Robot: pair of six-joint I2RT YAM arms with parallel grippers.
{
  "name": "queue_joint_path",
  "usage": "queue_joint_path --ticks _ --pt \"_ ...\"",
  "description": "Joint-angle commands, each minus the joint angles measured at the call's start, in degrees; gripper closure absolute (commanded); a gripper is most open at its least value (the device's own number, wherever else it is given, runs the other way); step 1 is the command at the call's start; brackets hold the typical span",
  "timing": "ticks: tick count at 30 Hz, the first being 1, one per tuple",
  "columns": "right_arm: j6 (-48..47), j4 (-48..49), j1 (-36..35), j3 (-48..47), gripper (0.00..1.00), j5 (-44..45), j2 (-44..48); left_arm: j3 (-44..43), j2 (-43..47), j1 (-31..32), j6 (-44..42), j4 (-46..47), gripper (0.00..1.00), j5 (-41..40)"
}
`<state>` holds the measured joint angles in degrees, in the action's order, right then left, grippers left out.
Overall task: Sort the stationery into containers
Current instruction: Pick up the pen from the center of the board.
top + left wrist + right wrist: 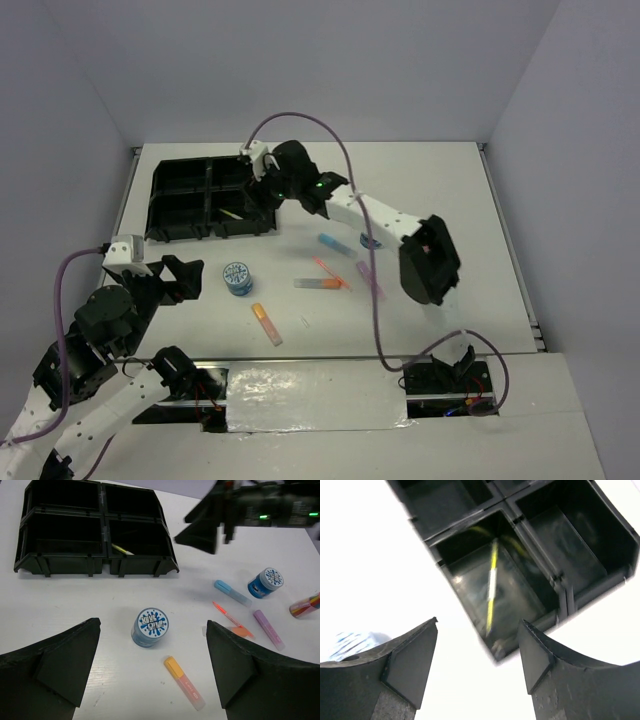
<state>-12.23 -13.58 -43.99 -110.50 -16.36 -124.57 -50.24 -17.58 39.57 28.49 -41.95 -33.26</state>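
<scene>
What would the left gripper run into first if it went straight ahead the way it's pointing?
Most likely nothing on the table: it would pass over the blue tub with the patterned lid, which stands centred ahead of the open left gripper. The black tray lies farther beyond it.

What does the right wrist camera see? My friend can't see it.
A yellow pen lies inside one compartment of the black tray. The right end effector hangs above it, jaws open and empty.

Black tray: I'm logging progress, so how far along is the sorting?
Done: one yellow pen lies in the tray's near right compartment. In hand: nothing; the right tool hangs open above it. Left: two blue tubs, four markers and a bottle on the table.
</scene>
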Motion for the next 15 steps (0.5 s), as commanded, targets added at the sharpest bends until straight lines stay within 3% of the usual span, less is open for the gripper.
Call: queue_joint_path --ticks 1,7,11,13,15 --pt "7.21 6.9 0.92 9.21 0.28 -1.65 17.82 -0.56 -0.43 0.07 -0.37 1.7 0.01 -1.55" --pt "18.2 5.49 0.31 36.87 0.29 5.2 34.01 -1.7 -4.03 -0.02 1.82 0.21 0.01 -2.78" --pt "19.16 2.87 -2.5 47.64 0.29 11.07 42.03 -3.11 -8.76 -0.11 3.32 -1.29 0.01 -4.1" --pt "22.85 2.51 -2.68 53.26 0.28 15.91 46.6 -3.9 -11.06 -0.11 4.29 -1.73 0.01 -2.88" --pt "23.83 2.95 -2.86 56.69 0.28 14.62 49.41 -3.29 -14.05 -0.11 3.5 0.72 0.01 3.87"
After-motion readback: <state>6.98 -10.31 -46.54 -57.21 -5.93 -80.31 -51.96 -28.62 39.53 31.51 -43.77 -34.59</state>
